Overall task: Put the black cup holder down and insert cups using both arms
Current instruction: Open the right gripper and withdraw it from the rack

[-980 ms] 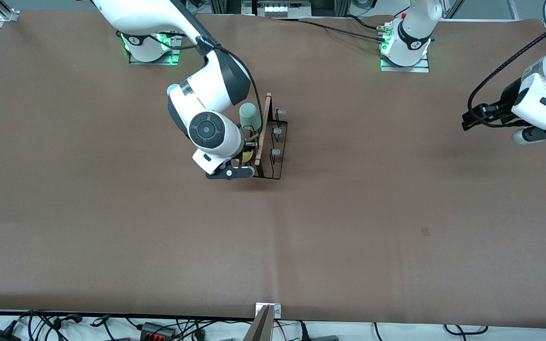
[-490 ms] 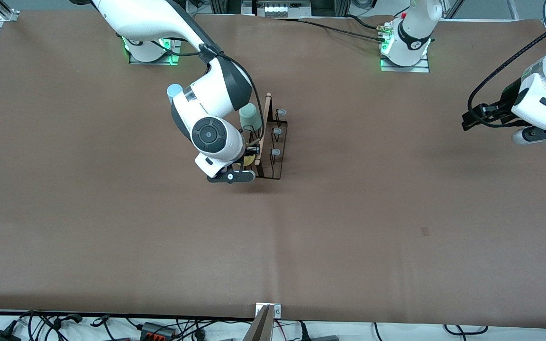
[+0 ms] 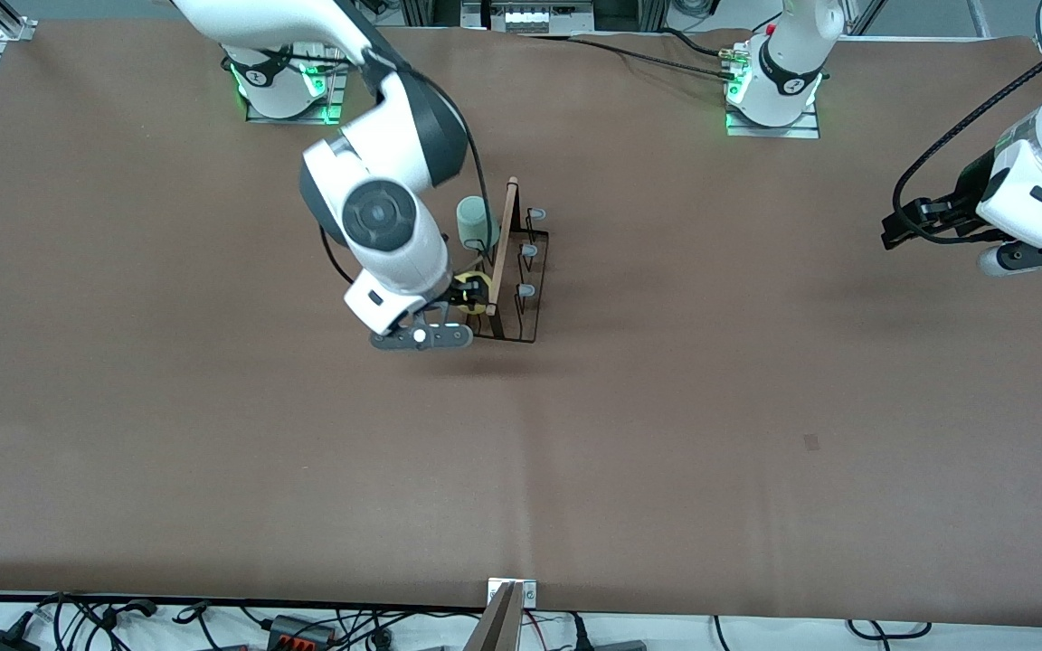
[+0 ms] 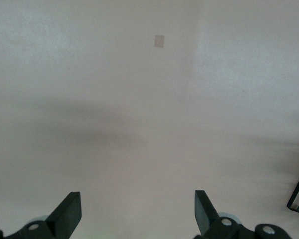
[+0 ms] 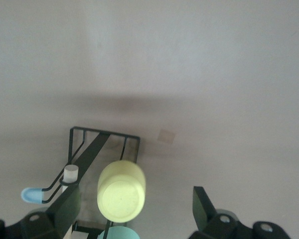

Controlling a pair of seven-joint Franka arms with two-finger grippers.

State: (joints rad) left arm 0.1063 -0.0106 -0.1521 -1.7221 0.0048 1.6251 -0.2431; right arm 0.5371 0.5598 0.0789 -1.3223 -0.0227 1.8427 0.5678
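The black cup holder (image 3: 521,271) stands on the table, its wooden rod (image 3: 500,244) across the top. A mint green cup (image 3: 474,221) sits upside down on a peg. A yellow cup (image 5: 121,191) also sits upside down on a peg, nearer the front camera (image 3: 476,306). My right gripper (image 5: 135,206) is open and drawn back from the yellow cup. The rim of a bluish-green cup (image 5: 118,233) shows beside the yellow one. My left gripper (image 4: 135,198) waits open over bare table at the left arm's end (image 3: 892,231).
Bare blue-tipped pegs (image 3: 526,249) line the holder's side toward the left arm. A small pale patch (image 3: 811,442) marks the brown table cover (image 3: 666,434). Cables lie along the table's edge nearest the front camera.
My right gripper has opened and let go of the yellow cup, which stays on its peg. The right hand has shifted slightly toward the right arm's end. The left arm has not moved.
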